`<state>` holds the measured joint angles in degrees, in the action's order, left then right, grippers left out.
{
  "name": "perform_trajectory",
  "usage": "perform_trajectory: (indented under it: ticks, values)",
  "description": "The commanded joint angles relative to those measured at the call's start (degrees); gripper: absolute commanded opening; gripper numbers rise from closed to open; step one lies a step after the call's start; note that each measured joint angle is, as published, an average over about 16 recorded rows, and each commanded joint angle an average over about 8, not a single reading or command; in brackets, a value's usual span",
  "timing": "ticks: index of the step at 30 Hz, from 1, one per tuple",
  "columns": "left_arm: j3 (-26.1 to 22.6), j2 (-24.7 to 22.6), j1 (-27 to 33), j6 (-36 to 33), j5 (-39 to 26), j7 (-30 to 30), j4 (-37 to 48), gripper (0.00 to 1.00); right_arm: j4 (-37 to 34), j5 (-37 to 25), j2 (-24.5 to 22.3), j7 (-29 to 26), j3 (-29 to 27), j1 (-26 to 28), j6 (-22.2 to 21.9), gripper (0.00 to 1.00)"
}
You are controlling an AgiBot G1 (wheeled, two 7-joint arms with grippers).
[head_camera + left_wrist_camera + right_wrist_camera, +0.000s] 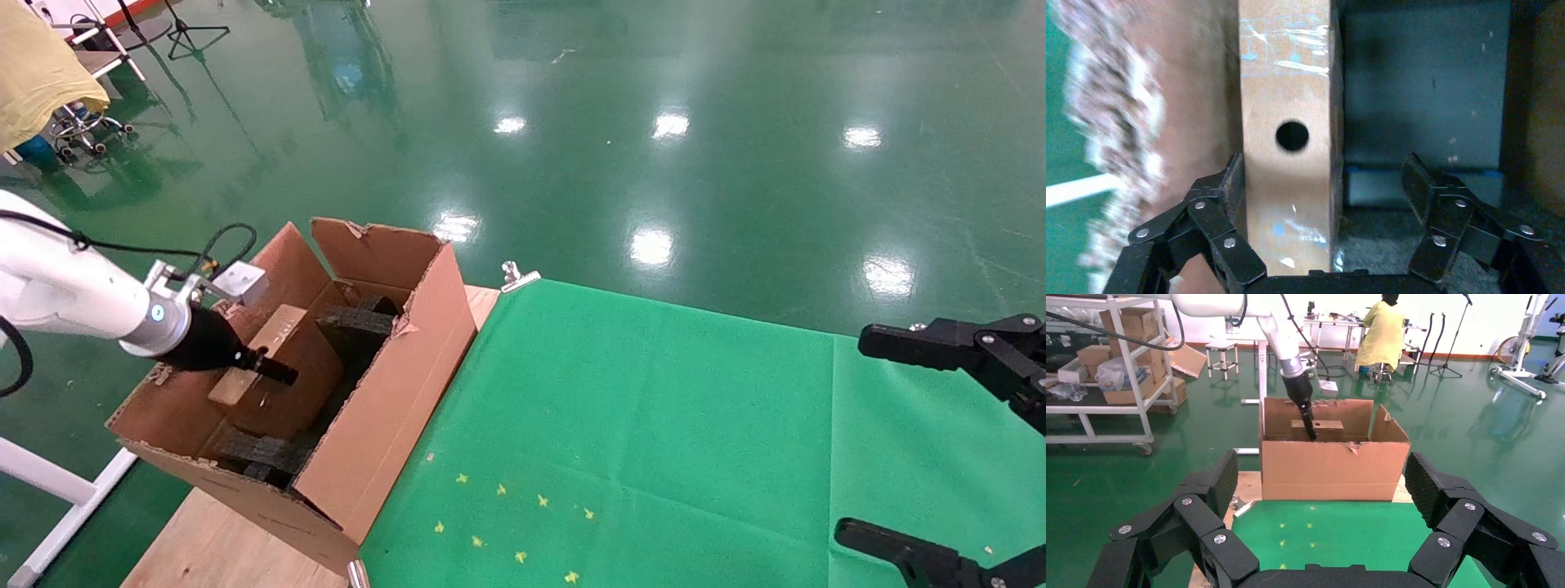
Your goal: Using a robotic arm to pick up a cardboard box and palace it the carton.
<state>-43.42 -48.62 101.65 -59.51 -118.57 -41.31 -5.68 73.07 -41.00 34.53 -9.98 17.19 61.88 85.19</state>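
Note:
The carton [392, 400] stands with its flaps up at the left end of the table, black foam blocks [355, 327] inside. The small cardboard box [245, 367] stands in it on edge. My left gripper [276, 372], on the white robotic arm [73, 294], reaches down over the box. In the left wrist view the box's narrow face with the round hole [1288, 184] lies between the fingers of the left gripper [1322, 177]. The jaws are open: one finger is against the box's side, the other stands well apart. My right gripper [854, 437] hangs open at the table's right end.
Green cloth [654, 425] covers most of the table, clipped by a metal clamp [519, 276]; bare wood [221, 547] shows under the carton. The right wrist view faces the carton [1330, 468]. Behind it stand shelves [1113, 367] and a person in yellow [1382, 334].

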Motion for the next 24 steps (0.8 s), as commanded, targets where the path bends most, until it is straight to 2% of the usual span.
perform_trajectory:
  ticks: [1,9,12,24]
  values:
    - [0.0,-0.03,0.32,0.14,-0.04,0.19,-0.46,1.0,-0.01,0.0,0.0,0.0,0.0,0.0,0.0,1.0]
    - [7.98,7.04,2.35,-10.62,12.88,10.3,-5.9,1.0,-0.01,0.01,-0.01,0.02,0.03,0.01,0.0,1.0]
    - [9.78,8.83,2.39,-13.52,15.92,12.95,-7.46,1.0,-0.02,0.02,-0.01,0.02,0.03,0.01,0.0,1.0]
    - [10.43,10.16,2.14,-15.71,17.76,14.44,-9.93,1.0,-0.03,0.03,-0.01,0.03,0.02,0.01,-0.02,1.0]
